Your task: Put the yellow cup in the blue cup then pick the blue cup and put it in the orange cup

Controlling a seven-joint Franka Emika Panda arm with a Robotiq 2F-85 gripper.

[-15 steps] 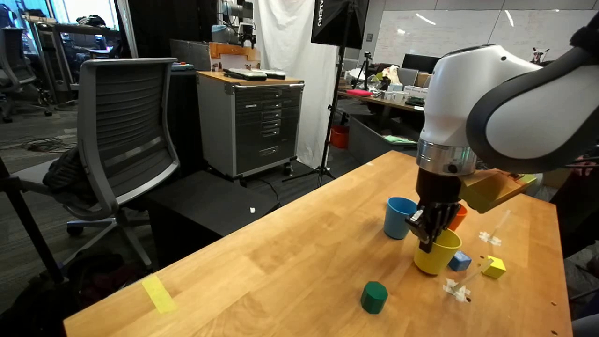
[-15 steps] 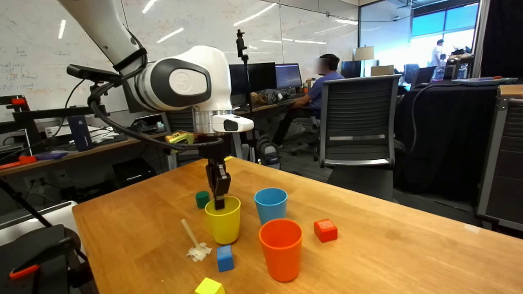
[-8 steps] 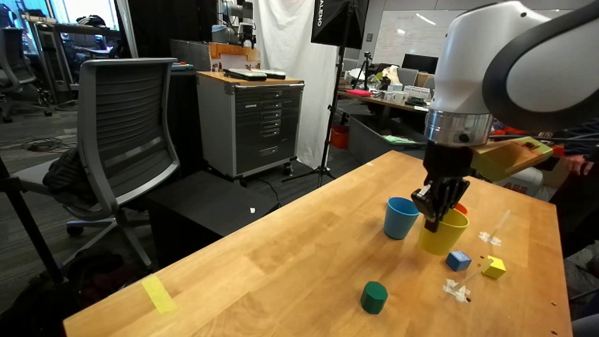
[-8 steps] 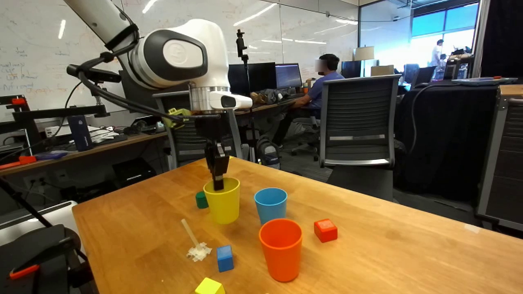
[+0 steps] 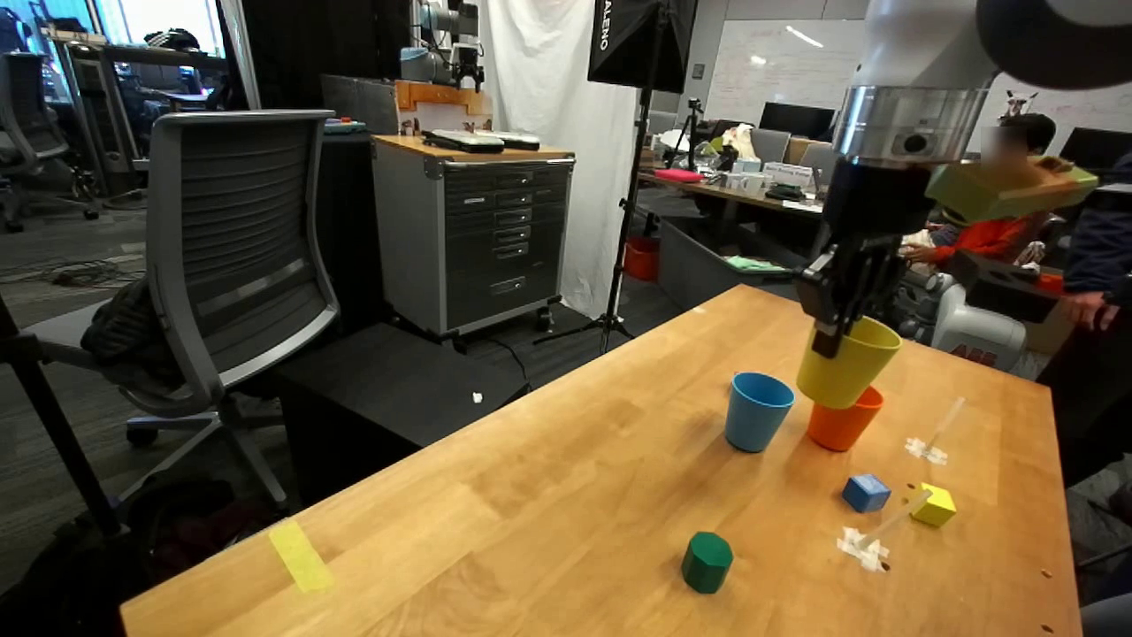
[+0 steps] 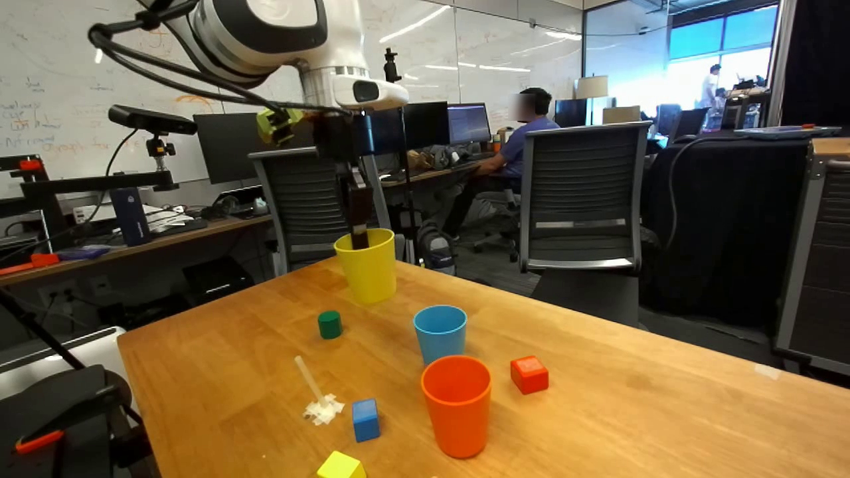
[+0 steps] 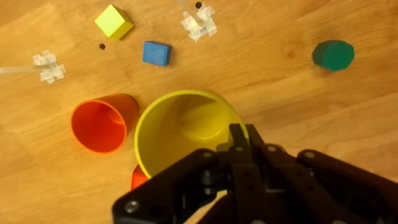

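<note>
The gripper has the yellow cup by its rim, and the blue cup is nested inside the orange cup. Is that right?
Not quite: the blue cup is not inside the orange cup. In an exterior view it stands beside it, with a gap between them. The rest holds: the wrist view shows the gripper on the rim of the yellow cup.

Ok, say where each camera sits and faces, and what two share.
Wrist view: on the wrist, facing down into the yellow cup; gripper along the bottom.
An exterior view: overlooking the table, facing the drawer cabinet; arm, gripper in image's right half.
An exterior view: overlooking the table, facing the whiteboard; arm, gripper in image's left half.
Both exterior views share the blue cup, orange cup, yellow cup.
</note>
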